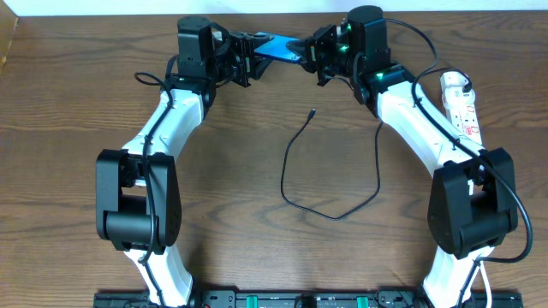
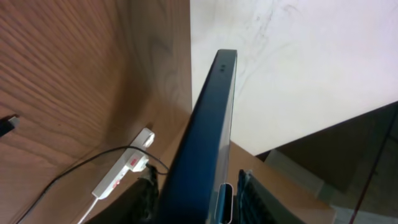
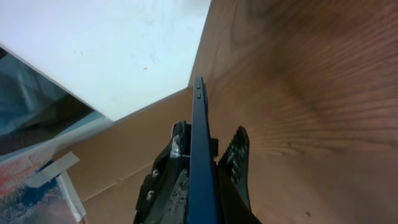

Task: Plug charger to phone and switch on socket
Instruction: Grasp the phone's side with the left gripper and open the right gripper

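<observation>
The blue phone is held off the table at the far middle between both grippers. My left gripper (image 1: pixel 251 53) is closing on one end and my right gripper (image 1: pixel 310 53) is shut on the other. In the left wrist view the phone (image 2: pixel 205 137) stands edge-on between the fingers (image 2: pixel 198 182), its port showing near them. In the right wrist view it (image 3: pixel 199 124) is edge-on between the fingers (image 3: pixel 208 146). The charger (image 1: pixel 295 145) lies looped on the table, its tip (image 1: pixel 312 112) free. The socket (image 1: pixel 460 104) lies at the right and also shows in the left wrist view (image 2: pixel 121 174).
The table's far edge runs just behind the phone, with a white surface (image 2: pixel 298 68) and brown cardboard (image 3: pixel 124 143) beyond it. The black cable loop crosses the table's middle between the two arms. The strip's white cord runs along the right arm.
</observation>
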Available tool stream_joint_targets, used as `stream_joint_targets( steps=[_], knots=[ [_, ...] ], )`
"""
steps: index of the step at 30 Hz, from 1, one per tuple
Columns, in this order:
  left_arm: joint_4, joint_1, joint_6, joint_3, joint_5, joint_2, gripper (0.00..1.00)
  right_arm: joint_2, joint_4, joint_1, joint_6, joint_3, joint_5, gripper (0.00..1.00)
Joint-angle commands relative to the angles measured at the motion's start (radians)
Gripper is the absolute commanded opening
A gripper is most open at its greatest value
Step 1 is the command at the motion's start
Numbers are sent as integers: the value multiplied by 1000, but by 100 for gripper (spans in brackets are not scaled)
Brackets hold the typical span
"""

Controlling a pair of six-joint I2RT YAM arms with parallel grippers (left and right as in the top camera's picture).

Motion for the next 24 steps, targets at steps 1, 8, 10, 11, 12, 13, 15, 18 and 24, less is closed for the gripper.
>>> stream_joint_targets(
  steps=[1,8,10,11,12,13,15,18,24],
  knots=[
    [6,-2,-8,12,-6,-26,36,-47,10,12,21,15,-37,1],
    [6,-2,-8,12,-6,-26,31,-47,6,26,20,15,-36,1],
    [5,-2,-8,12,-5,-26,28,-46,3,26,20,15,-35,1],
    [5,-2,-8,12,-5,-26,28,-46,0,26,20,15,-32,1],
    [5,-2,-8,12,-5,-26,27,-46,-4,26,20,15,-28,2],
    [6,-2,-8,12,-5,-26,26,-46,-10,26,20,15,-27,2],
    [5,-2,-8,12,-5,-26,22,-46,-16,26,20,15,-26,2],
    [5,-2,-8,12,-6,-26,13,-46,-15,26,20,15,-26,2],
    [5,-2,-8,12,-6,-26,8,-46,-15,26,20,15,-26,2]
  ],
)
